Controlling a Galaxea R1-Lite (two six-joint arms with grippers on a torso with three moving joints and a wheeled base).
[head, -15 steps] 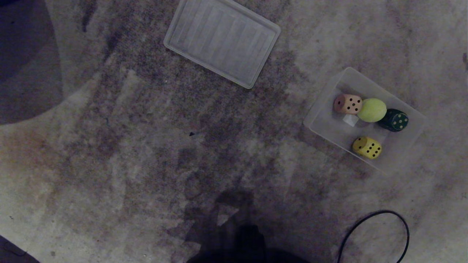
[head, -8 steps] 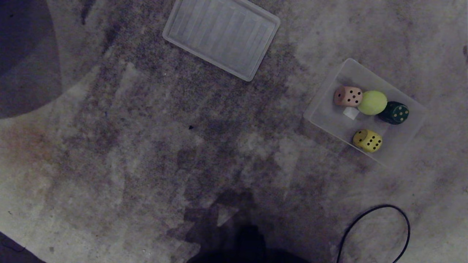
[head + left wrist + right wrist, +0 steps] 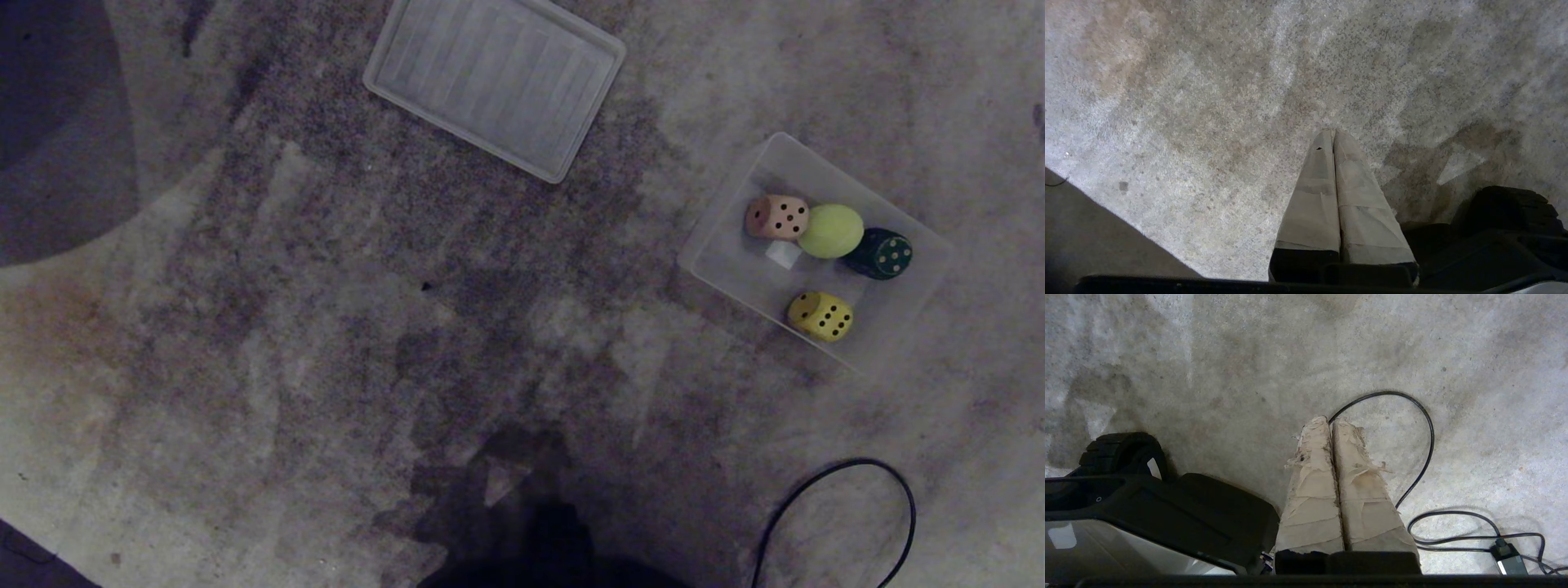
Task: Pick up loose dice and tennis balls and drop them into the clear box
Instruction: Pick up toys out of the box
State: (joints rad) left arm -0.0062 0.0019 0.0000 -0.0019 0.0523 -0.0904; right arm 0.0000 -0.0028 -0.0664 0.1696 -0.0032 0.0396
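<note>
Stained grey carpet point(image 3: 326, 327) across the whole head view, mottled dark through the middle. Clear box point(image 3: 722, 253) at right of centre, set askew — already holding a beige die point(image 3: 777, 217), one tennis ball point(image 3: 831, 231) touching it, a dark green die point(image 3: 880, 254) touching the ball's far side, and a yellow die point(image 3: 820, 316) apart from the row toward the lower edge; also a small white scrap point(image 3: 784, 254), kind not clear, just below the beige die. Contents grouped as dropped, not arranged. No red die and no further ball visible anywhere on the carpet shown; judged most of the collecting done, the remainder out of frame if any. Ribbed translucent panel point(image 3: 498, 90) at upper centre, flat on the carpet, well apart from the box — possibly its lid. Black cable point(image 3: 886, 482) looped at lower right, near the box's lower side; a snag risk for base or arm on that approach. Dark shape of the robot's own base point(image 3: 539, 555) at bottom centre. Left gripper point(image 3: 1333, 134) over bare carpet, taped fingers pressed together, nothing between them. Right gripper point(image 3: 1331, 420) likewise closed up and empty, tips over the cable loop, a black wheel point(image 3: 1122, 451) beside it. Neither arm in the head view; both judged parked.
</note>
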